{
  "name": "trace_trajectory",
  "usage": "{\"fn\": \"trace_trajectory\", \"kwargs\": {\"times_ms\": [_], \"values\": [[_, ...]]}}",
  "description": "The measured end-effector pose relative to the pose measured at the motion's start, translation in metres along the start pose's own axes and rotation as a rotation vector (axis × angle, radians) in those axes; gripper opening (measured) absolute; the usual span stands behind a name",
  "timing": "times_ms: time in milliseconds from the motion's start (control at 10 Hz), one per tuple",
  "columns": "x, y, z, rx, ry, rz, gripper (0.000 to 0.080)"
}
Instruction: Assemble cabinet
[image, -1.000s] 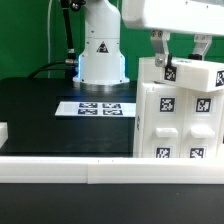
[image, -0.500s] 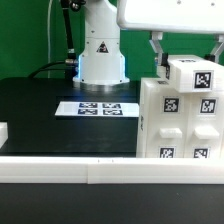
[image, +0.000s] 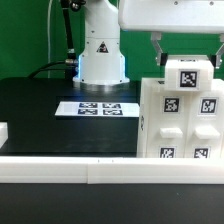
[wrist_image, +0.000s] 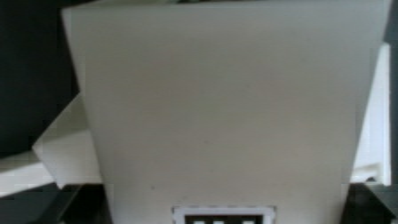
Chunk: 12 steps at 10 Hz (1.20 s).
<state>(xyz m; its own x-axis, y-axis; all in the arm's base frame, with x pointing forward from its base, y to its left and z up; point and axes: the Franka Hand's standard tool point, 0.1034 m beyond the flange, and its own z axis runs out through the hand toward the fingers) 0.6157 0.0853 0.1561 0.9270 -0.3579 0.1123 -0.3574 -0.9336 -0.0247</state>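
Note:
The cabinet body (image: 178, 125), a large white boxy case with square marker tags, stands at the exterior view's right on the black table. A small white tagged block (image: 188, 76) sits level on its top. My gripper (image: 186, 62) hangs straight above, one finger down each side of the block, shut on it. In the wrist view the block's plain white face (wrist_image: 222, 110) fills nearly the whole picture, with the edge of a tag (wrist_image: 230, 214) showing. My fingertips are hidden there.
The marker board (image: 100, 108) lies flat on the table before the arm's white base (image: 100, 55). A long white border rail (image: 90, 171) runs along the near edge. Another small white part (image: 3, 132) shows at the exterior view's left edge.
The block lay turned at an angle across the cabinet's top. It has turned nearly in place with my gripper, and now sits level on the cabinet top.

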Motion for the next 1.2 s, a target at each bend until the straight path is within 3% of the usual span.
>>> {"fn": "trace_trajectory", "kwargs": {"times_ms": [800,1200], "values": [[-0.0073,-0.0033,0.0011,-0.01,-0.005,0.658,0.0558],[-0.0074,-0.0037,0.001,-0.013,-0.017,0.829,0.0558]]}}
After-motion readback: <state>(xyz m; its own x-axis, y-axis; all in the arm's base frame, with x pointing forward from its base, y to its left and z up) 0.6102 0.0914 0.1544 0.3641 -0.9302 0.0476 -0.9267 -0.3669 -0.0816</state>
